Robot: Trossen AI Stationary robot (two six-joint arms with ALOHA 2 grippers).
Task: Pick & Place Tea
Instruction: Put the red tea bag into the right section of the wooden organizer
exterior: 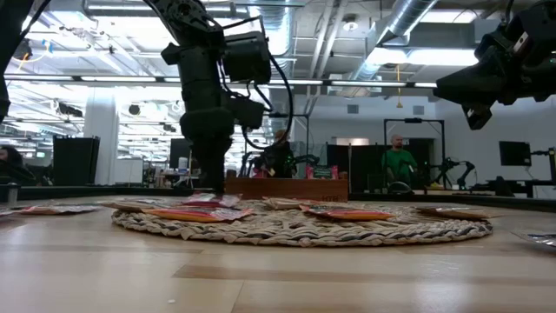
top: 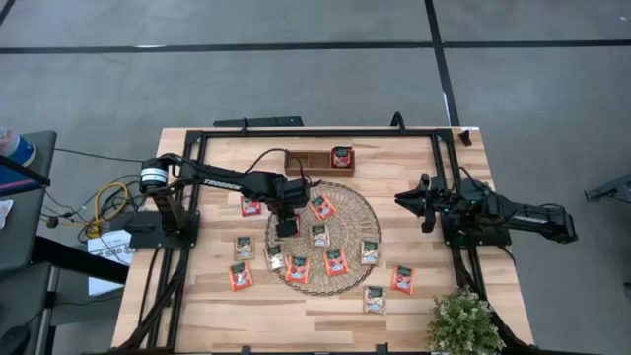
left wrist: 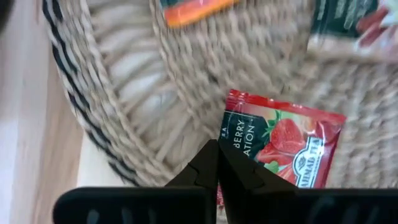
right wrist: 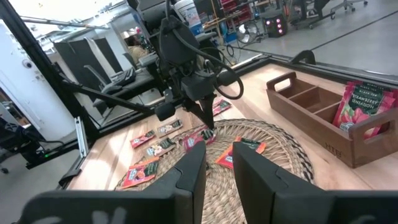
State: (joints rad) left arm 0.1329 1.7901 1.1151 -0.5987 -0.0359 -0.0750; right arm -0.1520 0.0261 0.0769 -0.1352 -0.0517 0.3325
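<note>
the left gripper [left wrist: 217, 163] is down on the woven mat [top: 347, 202] near its left edge, its fingers pressed together on the corner of a red tea sachet [left wrist: 283, 149] lying flat there. more tea sachets [top: 335, 261] lie across the mat and on the wooden surface [top: 197, 316] around it, and one stands in the wooden tray [top: 301, 163]. the right gripper [top: 406, 199] hangs above the surface right of the mat, its fingers slightly apart, holding nothing.
</note>
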